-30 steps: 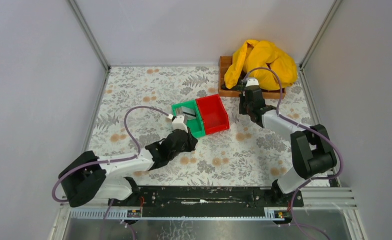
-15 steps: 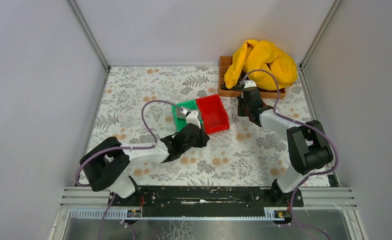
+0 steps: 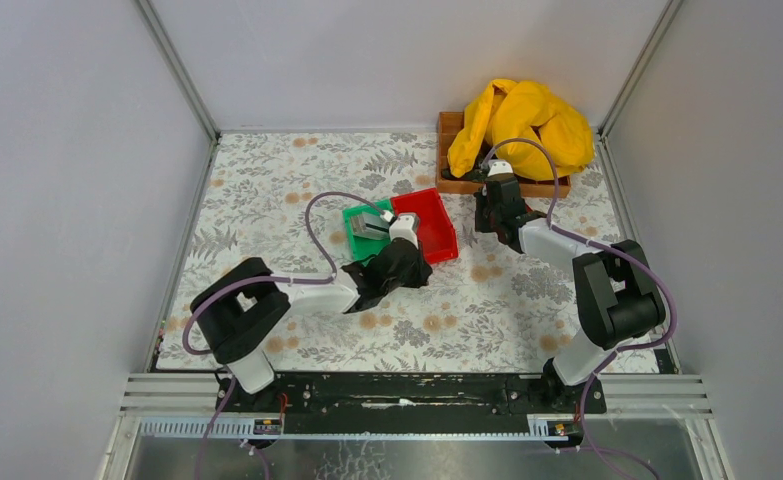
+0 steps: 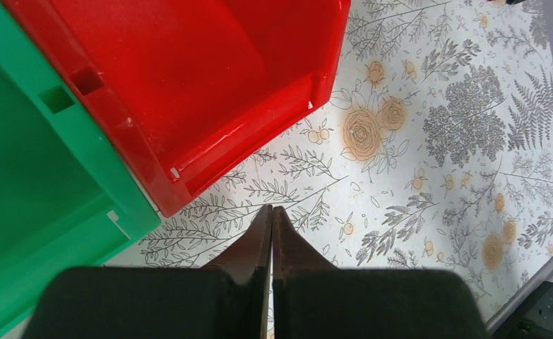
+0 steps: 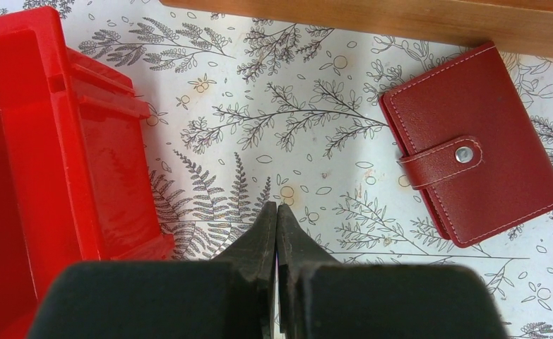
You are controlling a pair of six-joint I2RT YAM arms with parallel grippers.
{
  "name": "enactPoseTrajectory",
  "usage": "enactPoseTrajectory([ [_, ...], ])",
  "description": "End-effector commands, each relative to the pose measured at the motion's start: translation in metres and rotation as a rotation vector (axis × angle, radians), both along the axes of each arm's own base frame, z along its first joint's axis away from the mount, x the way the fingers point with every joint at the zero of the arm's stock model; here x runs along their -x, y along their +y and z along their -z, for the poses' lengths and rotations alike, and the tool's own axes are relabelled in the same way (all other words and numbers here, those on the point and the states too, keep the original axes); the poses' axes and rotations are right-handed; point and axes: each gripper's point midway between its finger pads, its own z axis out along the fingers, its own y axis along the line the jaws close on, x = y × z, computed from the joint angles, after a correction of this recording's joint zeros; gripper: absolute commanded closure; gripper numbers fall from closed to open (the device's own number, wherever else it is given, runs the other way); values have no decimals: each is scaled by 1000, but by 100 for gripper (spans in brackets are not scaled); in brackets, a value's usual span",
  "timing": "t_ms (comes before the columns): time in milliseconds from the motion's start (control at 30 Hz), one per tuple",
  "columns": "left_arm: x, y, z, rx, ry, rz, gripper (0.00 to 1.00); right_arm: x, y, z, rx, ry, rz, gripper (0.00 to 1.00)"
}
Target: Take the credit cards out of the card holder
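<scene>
The card holder (image 5: 474,145), a dark red wallet with its snap strap fastened, lies flat on the floral table beside the wooden tray. It shows only in the right wrist view, to the right of and beyond my right gripper (image 5: 277,206), which is shut and empty. In the top view the right arm covers it. My left gripper (image 4: 271,208) is shut and empty too, hovering over the table just in front of the red bin (image 4: 188,85). A grey flat piece (image 3: 370,224), apparently one of the credit cards, lies in the green bin (image 3: 349,225).
The red bin (image 3: 447,235) and the green bin (image 4: 33,198) stand side by side mid-table. A wooden tray (image 3: 449,135) with a yellow cloth (image 3: 522,125) sits at the back right. Grey walls close in three sides.
The left arm swung right, from in front of the green bin to the front of the red bin. The right arm stayed nearly still.
</scene>
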Motion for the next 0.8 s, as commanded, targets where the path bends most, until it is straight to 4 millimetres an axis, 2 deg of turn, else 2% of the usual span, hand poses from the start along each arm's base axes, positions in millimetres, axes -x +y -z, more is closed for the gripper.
enactPoseTrajectory([
  [0, -12, -6, -6, 5, -24, -2, 100, -14, 0, -19, -29, -66, 17, 100],
  [367, -40, 17, 11, 32, 23, -58, 100, -15, 1, -17, -42, -67, 16, 100],
  [533, -50, 21, 14, 25, 17, -67, 98, -15, 0, -16, -40, -66, 20, 100],
  [767, -69, 26, 3, 50, 8, -78, 97, -16, -2, -15, -66, -66, 30, 100],
])
